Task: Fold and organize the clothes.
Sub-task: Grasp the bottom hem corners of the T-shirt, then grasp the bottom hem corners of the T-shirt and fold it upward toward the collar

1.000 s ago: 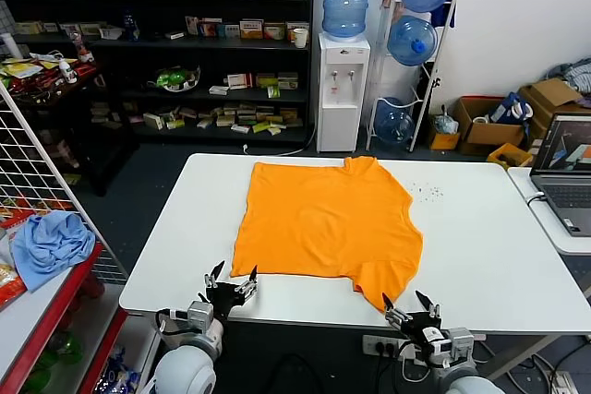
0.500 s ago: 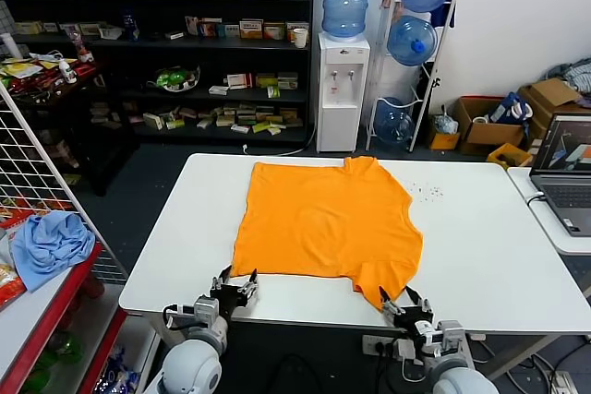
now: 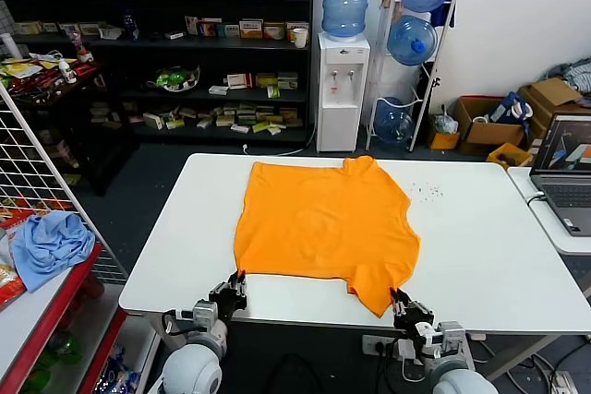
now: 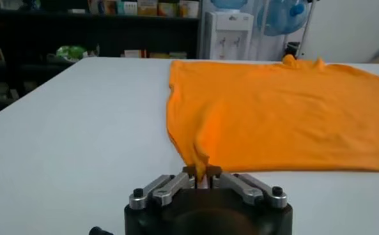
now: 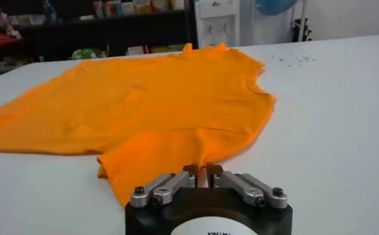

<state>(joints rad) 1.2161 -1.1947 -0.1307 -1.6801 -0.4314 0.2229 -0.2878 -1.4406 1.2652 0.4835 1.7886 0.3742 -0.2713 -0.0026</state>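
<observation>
Lying flat on the white table (image 3: 480,246): an orange T-shirt (image 3: 323,223), plain side up, collar toward the right, hem toward the left, long axis running from left to right. Pinching the shirt's near left corner: left gripper (image 3: 233,289), fingers pressed together on a small raised fold of fabric (image 4: 201,167). Clamped on the right edge of the near right sleeve: right gripper (image 3: 403,307), at the table's near edge. Off to the left, a light blue cloth (image 3: 51,244) heaped on a red shelf (image 3: 42,306). Beyond the table, a water dispenser (image 3: 343,66) and stocked dark shelves (image 3: 157,53); at right, an open laptop (image 3: 565,173) on a side table.
</observation>
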